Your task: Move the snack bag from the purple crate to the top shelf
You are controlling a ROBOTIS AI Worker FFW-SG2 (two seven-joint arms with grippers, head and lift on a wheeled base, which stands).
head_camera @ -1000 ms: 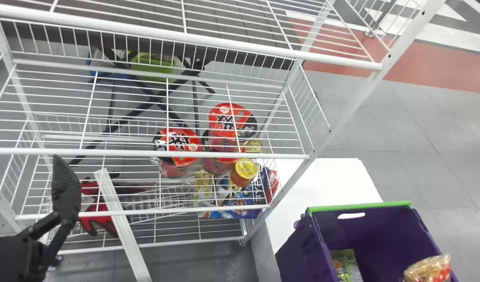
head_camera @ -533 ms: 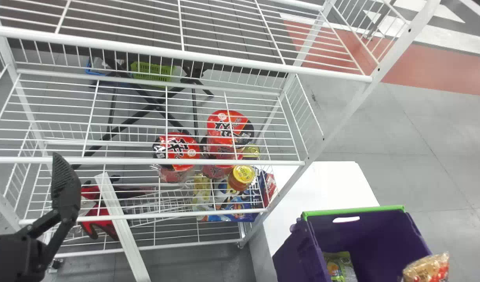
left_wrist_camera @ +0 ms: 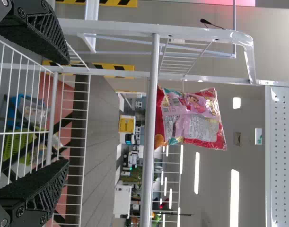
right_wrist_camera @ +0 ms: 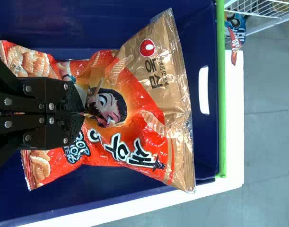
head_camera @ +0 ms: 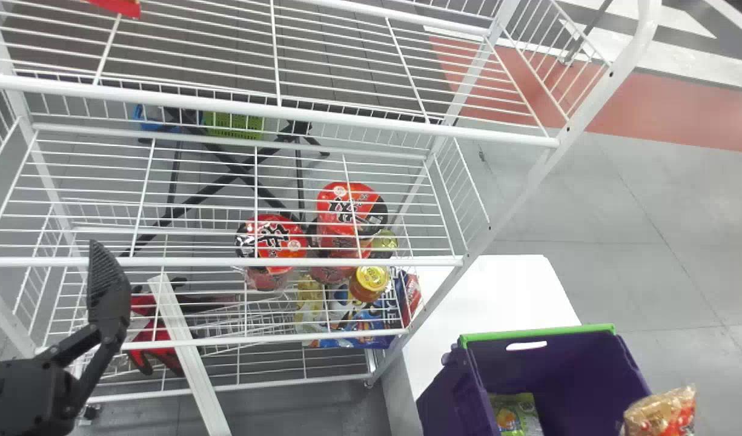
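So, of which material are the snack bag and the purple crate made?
The snack bag looks like thin, glossy plastic film, perhaps foil-lined: it wrinkles and throws bright highlights. The purple crate looks like hard, smooth moulded plastic, judging by its stiff, straight walls and neat handle slot; its green rim seems plastic too.
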